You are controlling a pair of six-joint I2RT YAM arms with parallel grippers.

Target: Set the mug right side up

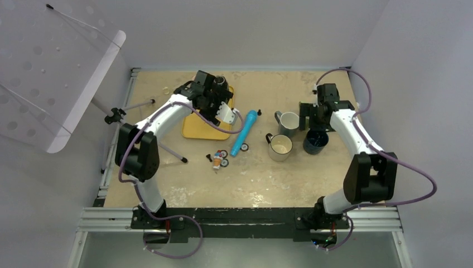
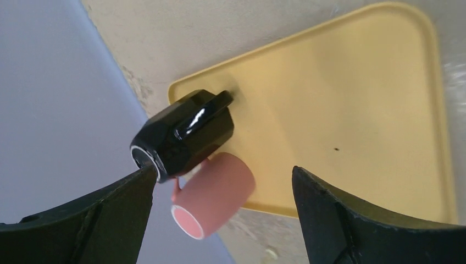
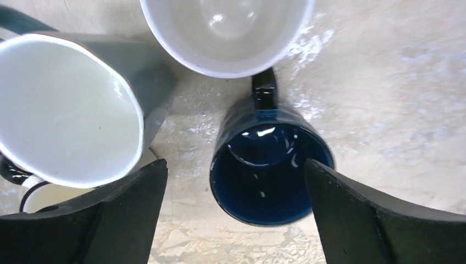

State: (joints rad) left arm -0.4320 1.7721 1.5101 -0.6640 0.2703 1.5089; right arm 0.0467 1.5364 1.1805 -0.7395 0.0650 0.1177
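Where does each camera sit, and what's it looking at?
Top external: above and behind, looking down at the table; both arms show.
Left wrist: on the left arm, facing the black mug and yellow tray; left claw shows.
Right wrist: on the right arm, looking into the blue mug; right claw shows.
Top and right wrist share the blue mug.

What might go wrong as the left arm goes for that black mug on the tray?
The pink mug lies right beside the black mug, so the open left end effector may catch or knock it. Both sit at the edge of the yellow tray; a nudge might roll one off.
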